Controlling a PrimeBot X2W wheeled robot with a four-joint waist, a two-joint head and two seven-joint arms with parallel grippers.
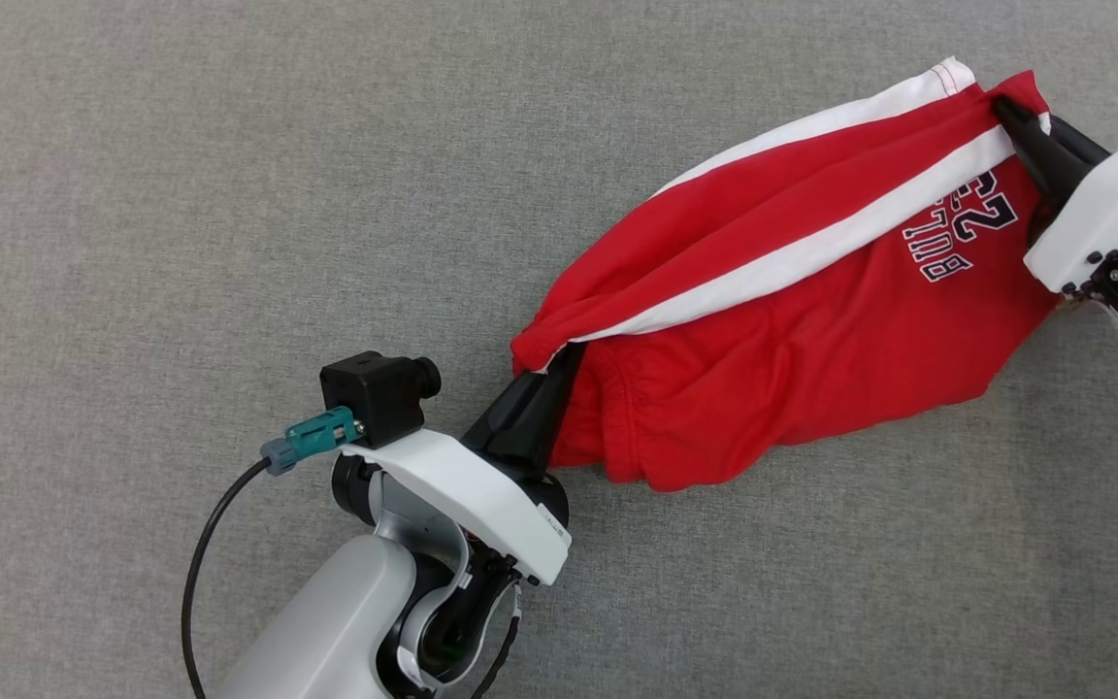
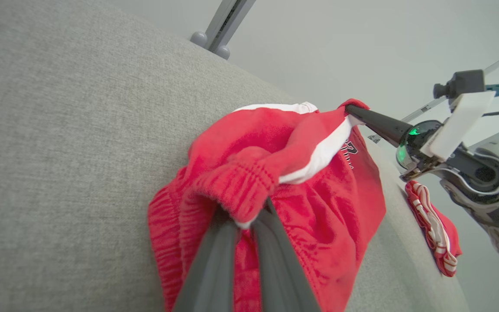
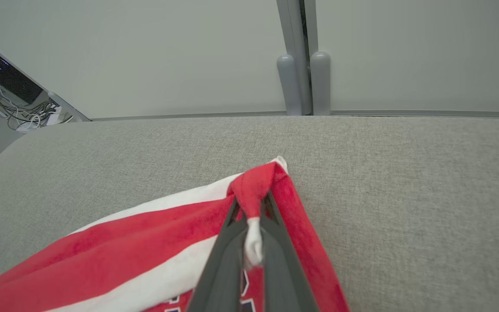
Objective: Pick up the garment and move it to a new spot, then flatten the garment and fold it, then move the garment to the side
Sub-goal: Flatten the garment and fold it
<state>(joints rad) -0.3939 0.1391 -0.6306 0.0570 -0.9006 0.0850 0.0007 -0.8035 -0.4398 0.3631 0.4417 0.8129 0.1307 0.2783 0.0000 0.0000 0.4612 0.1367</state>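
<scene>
Over the grey surface [image 1: 229, 194], left pincer [image 1: 559, 367] and right pincer [image 1: 1002, 105] each clamp the red shorts [image 1: 792, 369] — lettered "BULL", "23".

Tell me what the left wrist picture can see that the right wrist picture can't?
Left wrist view, not the right wrist one: the right hand seen from outside, pinching the garment's far corner, the bunched elastic waistband, and a second red-and-white cloth near the grey surface's edge.
Right wrist view, not the left wrist one: a tangle of cables off to the side beyond the surface.
Both: the red garment with its white stripe, the grey surface, and that arm's own hand shut on the fabric; the left hand grips the waistband.
</scene>
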